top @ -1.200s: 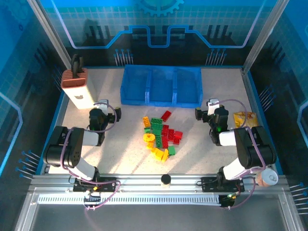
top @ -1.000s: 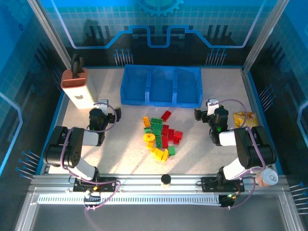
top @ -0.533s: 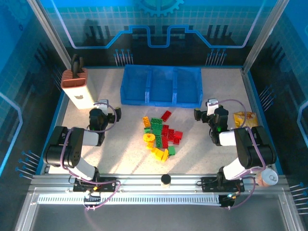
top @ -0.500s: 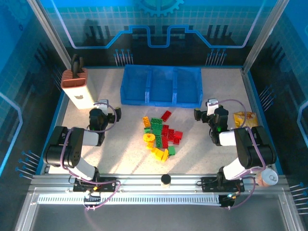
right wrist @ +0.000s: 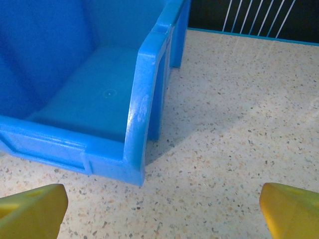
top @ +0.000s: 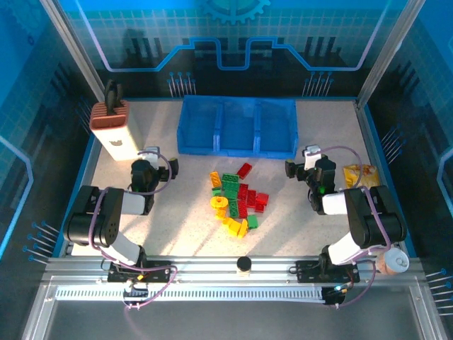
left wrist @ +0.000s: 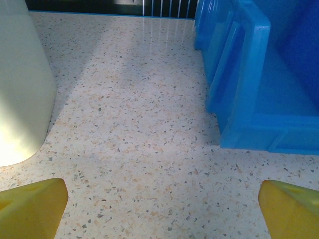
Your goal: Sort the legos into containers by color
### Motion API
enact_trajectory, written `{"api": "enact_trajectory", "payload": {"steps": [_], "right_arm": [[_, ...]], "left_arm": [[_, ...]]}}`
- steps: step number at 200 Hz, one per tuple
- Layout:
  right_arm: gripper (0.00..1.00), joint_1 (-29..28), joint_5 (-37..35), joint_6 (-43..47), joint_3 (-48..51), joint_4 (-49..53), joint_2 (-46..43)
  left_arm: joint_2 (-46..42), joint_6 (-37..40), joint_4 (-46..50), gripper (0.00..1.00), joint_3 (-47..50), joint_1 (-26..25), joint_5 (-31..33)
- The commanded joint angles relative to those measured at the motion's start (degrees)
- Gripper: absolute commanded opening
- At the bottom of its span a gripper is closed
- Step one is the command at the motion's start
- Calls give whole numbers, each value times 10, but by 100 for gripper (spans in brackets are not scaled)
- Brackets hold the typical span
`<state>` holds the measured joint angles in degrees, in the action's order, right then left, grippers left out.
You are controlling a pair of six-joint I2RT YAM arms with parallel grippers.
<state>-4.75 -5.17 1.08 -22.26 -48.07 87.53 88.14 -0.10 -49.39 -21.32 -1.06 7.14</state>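
1. Red, green and yellow-orange studded plastic legos (top: 237, 200): one loose heap on the speckled worktop (top: 184, 212), midway between the two arms. It lies near the bin's front wall but apart from it.
2. Translucent blue plastic bin of three adjoining compartments, the containers (top: 237, 151): at the far side of the worktop. No brick is seen inside any compartment.
3. Left gripper (top: 157, 161): yellow fingertips spread wide, nothing held. It sits low, between the white-and-brown box (top: 113, 131) and the bin's left end.
4. Right gripper (top: 301, 161): likewise wide and empty, facing the bin's right corner.
5. Step in hand, by judgement: sorting not begun, first pick pending.
6. Next move calls for:
   - turning one arm inward to the heap;
   - descending on an outlying piece, such as the red brick (top: 244, 170) at the far edge;
   - closing across it without dragging neighbours.
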Motion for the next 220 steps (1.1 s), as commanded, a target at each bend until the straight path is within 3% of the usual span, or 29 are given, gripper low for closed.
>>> {"api": "enact_trajectory", "payload": {"steps": [1, 10, 17, 34, 51, 57, 61, 72, 81, 88, 114, 152, 204, 220], "right_arm": [[100, -37, -9, 48, -27, 82, -90], [100, -57, -7, 69, -41, 132, -135], [100, -73, -7, 80, -58, 165, -166], [100, -112, -50, 69, -133, 285, -222], [100, -109, -171, -141, -274, 619, -241], [100, -100, -224, -228, -299, 670, -236], [100, -86, -204, -254, -306, 694, -233], [100, -38, -63, -294, -307, 714, -228], [100, -35, -41, -327, -315, 744, -224], [100, -42, -38, -336, -319, 763, -224], [100, -78, -71, -369, -329, 806, -241], [100, -97, 34, -329, -374, 880, -197], [100, -162, 3, -311, -336, 904, -233], [98, -168, 6, -309, -311, 901, -252]], "left_arm": [[-108, -10, 108, 99, -38, -24, 120], [-167, -51, 225, 99, -81, -41, 200], [-199, -93, 333, 99, -131, -46, 225], [-235, -142, 573, 99, -262, -50, 151], [-234, -217, 712, 99, -339, -48, 99], [-230, -271, 753, 99, -353, -44, 88], [-228, -295, 775, 99, -361, -38, 62], [-222, -317, 783, 99, -365, -25, -59], [-215, -337, 790, 99, -368, -29, -124], [-210, -354, 812, 99, -375, -43, -141], [-216, -353, 896, 99, -404, -150, -85], [-214, -367, 977, 93, -407, -264, -49], [-203, -410, 948, 82, -341, -409, -22], [-192, -412, 923, 74, -323, -462, 4]]}}
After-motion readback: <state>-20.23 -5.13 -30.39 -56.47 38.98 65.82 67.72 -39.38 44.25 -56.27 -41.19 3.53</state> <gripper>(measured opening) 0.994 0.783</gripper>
